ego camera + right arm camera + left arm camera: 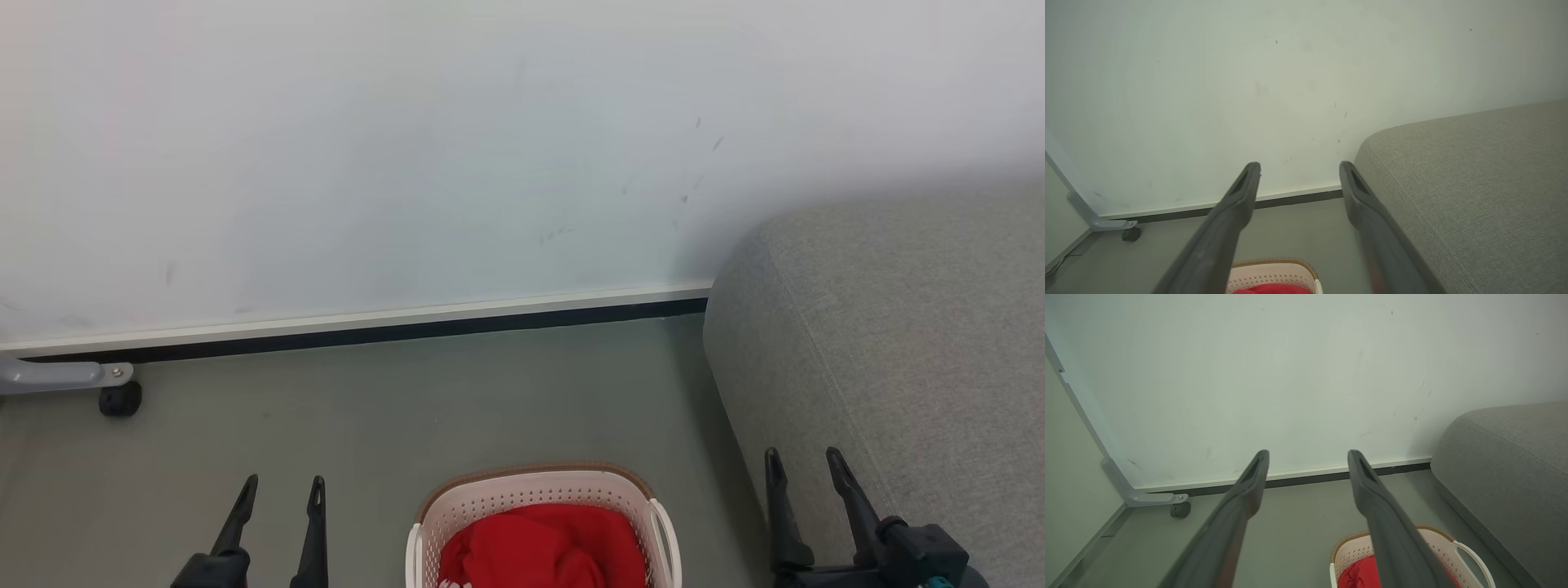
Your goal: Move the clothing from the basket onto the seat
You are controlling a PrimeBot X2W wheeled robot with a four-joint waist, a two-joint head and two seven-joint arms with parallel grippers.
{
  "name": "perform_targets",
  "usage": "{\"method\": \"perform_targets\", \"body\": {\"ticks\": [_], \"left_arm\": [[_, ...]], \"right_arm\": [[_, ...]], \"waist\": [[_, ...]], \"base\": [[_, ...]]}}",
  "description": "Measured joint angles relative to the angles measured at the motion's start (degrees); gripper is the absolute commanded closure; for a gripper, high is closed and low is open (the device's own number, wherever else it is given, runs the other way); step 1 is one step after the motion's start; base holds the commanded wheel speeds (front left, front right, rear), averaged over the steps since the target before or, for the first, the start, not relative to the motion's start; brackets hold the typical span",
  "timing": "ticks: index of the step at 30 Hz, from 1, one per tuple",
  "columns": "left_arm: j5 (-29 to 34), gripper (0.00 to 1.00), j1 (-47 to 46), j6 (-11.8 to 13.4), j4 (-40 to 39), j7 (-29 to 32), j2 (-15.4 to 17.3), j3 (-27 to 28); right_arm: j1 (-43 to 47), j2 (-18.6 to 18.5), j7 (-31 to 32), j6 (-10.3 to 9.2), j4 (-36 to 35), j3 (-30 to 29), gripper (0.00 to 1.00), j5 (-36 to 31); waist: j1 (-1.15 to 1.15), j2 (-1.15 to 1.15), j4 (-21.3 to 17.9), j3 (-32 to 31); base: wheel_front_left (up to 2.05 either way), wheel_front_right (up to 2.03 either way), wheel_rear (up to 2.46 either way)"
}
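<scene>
Red clothing (547,545), seemingly crumpled, in basket (506,492)

White wall (408,163), grey floor (449,400), black caster (120,399)

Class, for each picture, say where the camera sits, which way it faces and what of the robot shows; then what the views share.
Head view: on the head, facing forward and down at the basket and wall; left gripper and right gripper, open, at bottom.
Left wrist view: on the left wrist, facing the wall along its fingers; sofa at right.
Right wrist view: on the right wrist, facing the wall along its fingers; sofa at right.
Shared: all show the basket of red clothing.
</scene>
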Motion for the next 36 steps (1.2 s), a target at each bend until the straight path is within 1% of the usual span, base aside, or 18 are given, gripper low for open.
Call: {"method": "perform_targets", "body": {"ticks": [6, 16, 20, 22, 24, 29, 36], "left_arm": [[-0.01, 0.0, 0.0, -0.49, 0.19, 0.0, -0.1, 0.21], [0.0, 0.0, 0.0, -0.53, 0.22, 0.0, -0.26, 0.67], [0.11, 0.0, -0.02, -1.09, 0.2, 0.0, -0.21, 0.26], [0.21, 0.0, -0.07, -1.6, 0.2, 0.0, -0.04, 0.15], [0.55, 0.0, -0.21, -1.6, 0.21, 0.0, 0.1, -0.01], [0.71, 0.0, -0.77, -2.55, 0.05, 0.0, 0.15, -0.51], [1.42, 0.0, -4.85, -3.36, 0.79, 0.0, -0.23, -2.09]], "right_arm": [[0.0, 0.03, 0.0, 0.15, 0.04, -0.08, 0.0, 0.0], [0.03, 0.08, 0.0, 0.41, 0.03, -0.22, 0.0, -0.05], [0.03, 0.1, 0.0, 0.48, -0.22, -0.36, 0.0, -0.07], [0.0, 0.13, -0.01, 0.54, -0.41, -0.42, 0.0, -0.1], [-0.13, 0.14, 0.0, 0.71, -0.64, -0.52, 0.0, -0.31], [-0.36, 0.21, -0.01, 0.73, -2.93, -0.97, 0.0, -0.73], [-2.79, 0.46, -0.25, 0.71, -4.5, -1.92, 0.0, -1.34]], "waist": [[0.0, 0.0, -0.01, 0.16], [0.0, 0.0, -0.07, 0.62], [0.0, 0.0, -0.11, 1.42], [0.0, 0.0, -0.14, 1.95], [0.0, 0.0, -0.22, 2.58], [0.0, 0.0, -0.5, 4.83], [0.0, 0.0, -1.15, 8.91]], "base": [[0.0, 0.0, 0.0], [0.0, 0.0, 0.0], [0.0, 0.0, 0.0], [0.0, 0.0, 0.0], [0.0, 0.0, 0.0], [0.0, 0.0, 0.0], [0.0, 0.0, 0.0]]}}
